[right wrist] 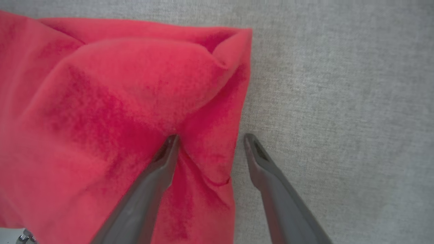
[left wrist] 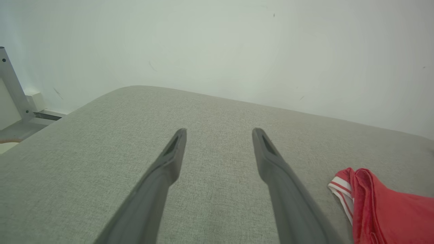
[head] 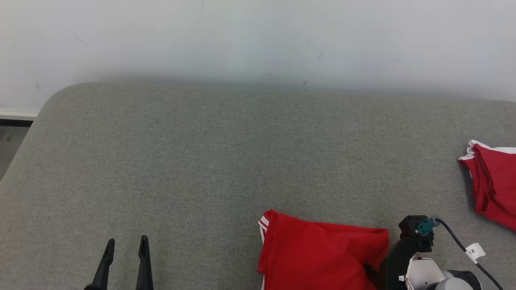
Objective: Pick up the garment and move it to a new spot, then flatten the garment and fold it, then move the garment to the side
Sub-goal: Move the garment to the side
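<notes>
Right tool (right wrist: 211, 136), spread, straddles the garment (right wrist: 118, 101) edge; striped cuff (head: 264, 223) points left.

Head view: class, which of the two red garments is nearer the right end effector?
The lower-centre garment; the open right end effector straddles its edge. The other garment lies apart at the right edge.

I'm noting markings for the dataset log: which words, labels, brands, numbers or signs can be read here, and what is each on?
Nothing here is legible.
Small white paper tag on the thin black cable: a dark printed mark, too small and blurred to read.
Red fabric garment with white stripes: no lettering visible.
Second red garment at the edge: no lettering visible.
Grey woven fabric surface: none.
</notes>
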{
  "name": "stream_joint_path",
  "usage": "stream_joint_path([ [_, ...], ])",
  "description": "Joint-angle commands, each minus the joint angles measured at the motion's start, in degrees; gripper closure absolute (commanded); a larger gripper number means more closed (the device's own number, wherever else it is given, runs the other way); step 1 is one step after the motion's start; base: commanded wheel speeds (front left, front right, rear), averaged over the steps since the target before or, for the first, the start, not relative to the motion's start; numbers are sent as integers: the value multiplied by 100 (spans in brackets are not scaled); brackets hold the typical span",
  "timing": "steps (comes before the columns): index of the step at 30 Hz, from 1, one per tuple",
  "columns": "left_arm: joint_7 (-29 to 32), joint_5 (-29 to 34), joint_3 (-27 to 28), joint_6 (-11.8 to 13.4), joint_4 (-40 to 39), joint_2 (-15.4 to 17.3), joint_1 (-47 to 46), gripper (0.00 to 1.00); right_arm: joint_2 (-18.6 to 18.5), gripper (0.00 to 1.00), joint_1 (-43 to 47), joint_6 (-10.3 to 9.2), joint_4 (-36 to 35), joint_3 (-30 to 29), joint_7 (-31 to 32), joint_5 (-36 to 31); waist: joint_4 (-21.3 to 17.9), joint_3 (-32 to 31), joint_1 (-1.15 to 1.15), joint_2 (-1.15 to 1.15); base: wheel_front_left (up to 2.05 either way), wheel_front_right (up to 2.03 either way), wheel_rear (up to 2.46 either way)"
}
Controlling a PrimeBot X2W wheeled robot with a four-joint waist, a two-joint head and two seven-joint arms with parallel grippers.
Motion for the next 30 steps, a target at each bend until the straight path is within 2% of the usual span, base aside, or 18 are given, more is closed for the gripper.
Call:
stream_joint_path([
  [1, -14, 8, 14, -23, 18, -12, -54, 0, 17, 60, -19, -12, 128, 81, -85, -16, 37, 4, 0, 0, 0, 0, 0],
  [2, -14, 10, 12, -25, 22, -13, -52, 0, 20, 88, -57, -12, 157, 147, -143, -53, 45, -2, 0, 0, 0, 0, 0],
  [3, -14, 10, 16, -27, 24, -12, -47, 0, 22, 100, -106, -12, 158, 201, -217, -86, 51, -8, 0, 0, 0, 0, 0],
  [11, -13, -86, -50, -37, -120, -16, -93, 0, 2, 100, -843, -12, 198, 115, -516, -258, -43, 52, 0, 0, 0, 0, 0],
  [22, -13, -49, -248, -32, -366, -15, -475, 0, -402, 100, -2622, -13, 744, -336, 211, -330, -292, 506, 0, 0, 0, 0, 0],
  [30, -14, -91, -356, -28, -406, -15, -622, 0, -880, 100, -3134, -13, 337, -1237, 770, -671, -492, 803, 0, 0, 0, 0, 0],
])
